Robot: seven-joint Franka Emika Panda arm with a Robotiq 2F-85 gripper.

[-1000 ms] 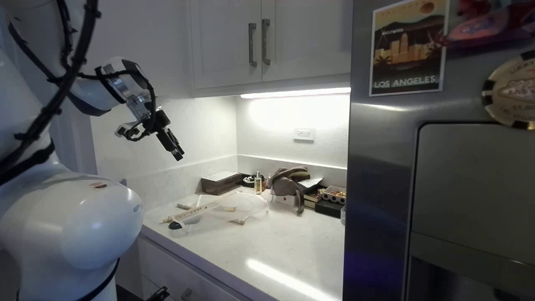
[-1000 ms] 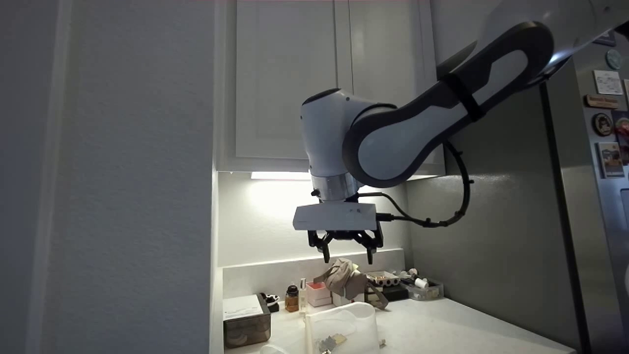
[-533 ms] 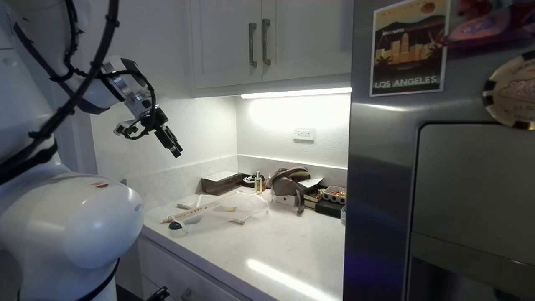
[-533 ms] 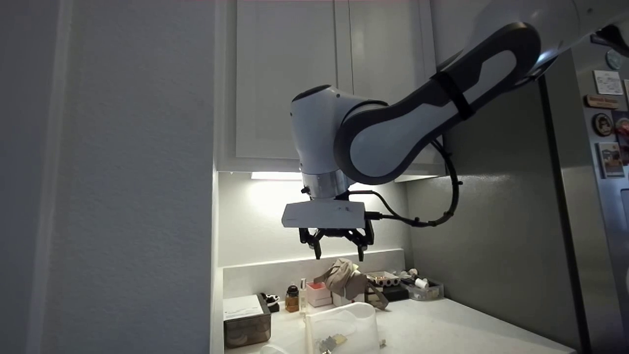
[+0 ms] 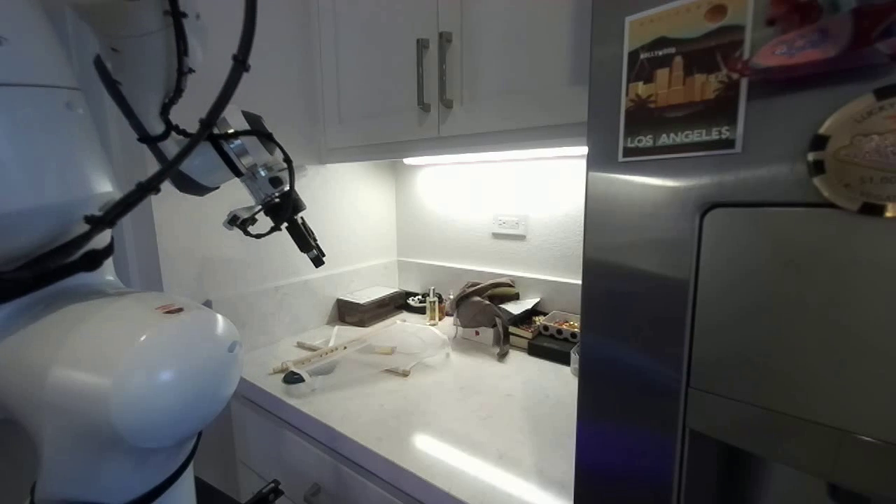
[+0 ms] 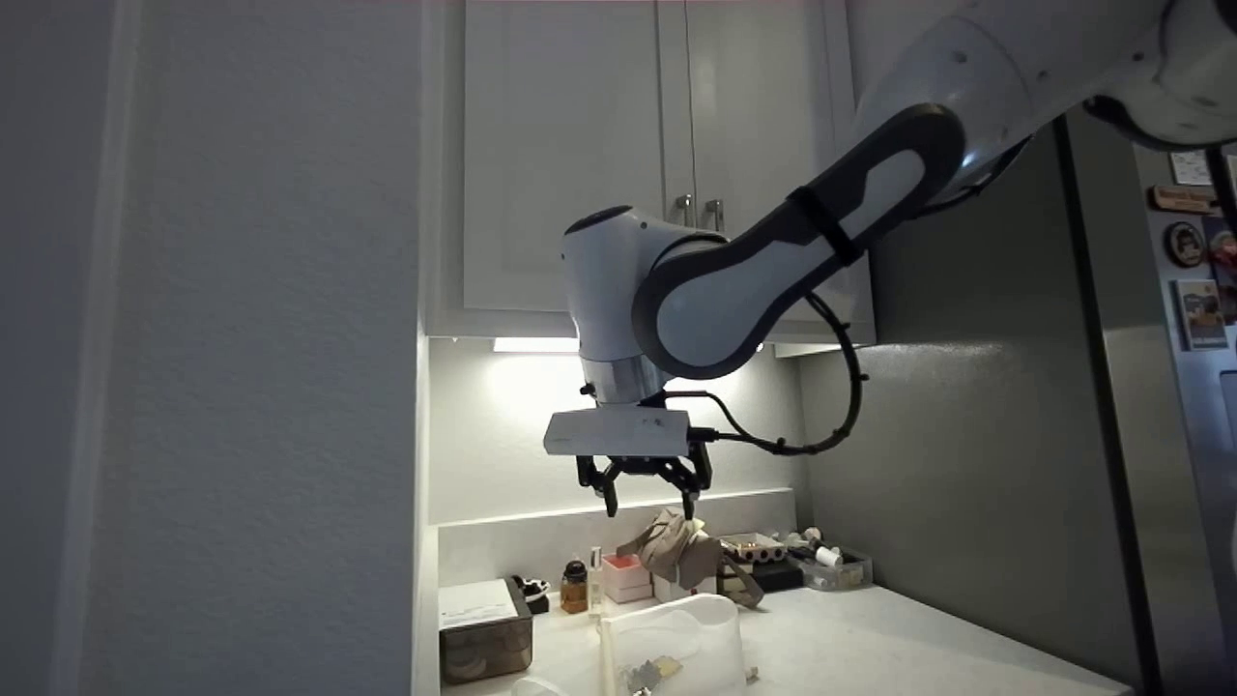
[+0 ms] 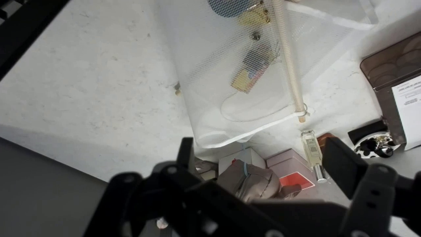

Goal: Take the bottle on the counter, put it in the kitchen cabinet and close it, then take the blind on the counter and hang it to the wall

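Currently the gripper is released, its two fingers spread apart, hanging in the air well above the tabletop. Compared with a second ago it has shifted left in an exterior view, and the arm now uncovers two silver handles on the closed kitchen cabinet. One pale mesh blind lies on the tabletop, unmoved. One amber-brown bottle stands upright on the tabletop, towards the wall, just beside one clear bottle with a silver cap. In an exterior view, left of them sits one dark box bearing a paper with print too small to read. On the fridge, one poster says "HOLLYWOOD" and "LOS ANGELES"; lettering on the round chip beside it is partly blurred.
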